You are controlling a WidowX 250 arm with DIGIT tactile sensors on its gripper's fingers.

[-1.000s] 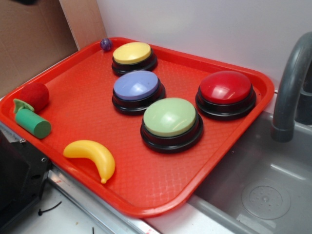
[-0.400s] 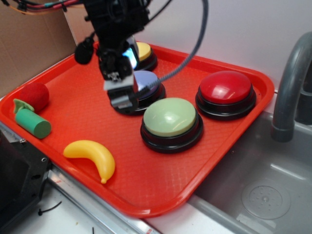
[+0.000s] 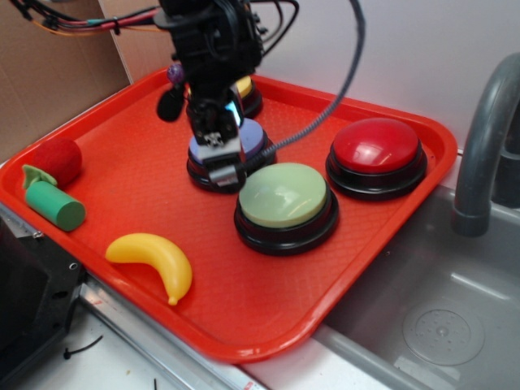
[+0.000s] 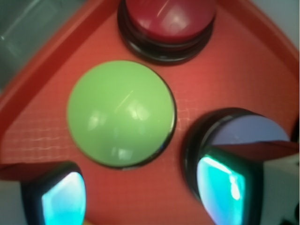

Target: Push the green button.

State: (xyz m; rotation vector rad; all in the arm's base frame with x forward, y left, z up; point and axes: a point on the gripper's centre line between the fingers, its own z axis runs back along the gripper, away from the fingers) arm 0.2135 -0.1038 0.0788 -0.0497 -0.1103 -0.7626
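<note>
Pale green and glossy, the green button [image 3: 283, 195] [image 4: 121, 113] sits near the middle of the red tray [image 3: 244, 301], with the red button [image 3: 376, 146] [image 4: 168, 18] behind it to the right and the lavender-blue button [image 3: 252, 140] [image 4: 248, 131] just beside it on the left. The gripper [image 3: 221, 158] [image 4: 140, 199] hangs over the lavender-blue button's near edge, beside the green cap and apart from it. Its fingers [image 4: 63, 199] stand spread wide with nothing between them. A yellow banana [image 3: 154, 262] lies near the tray's front rim.
</note>
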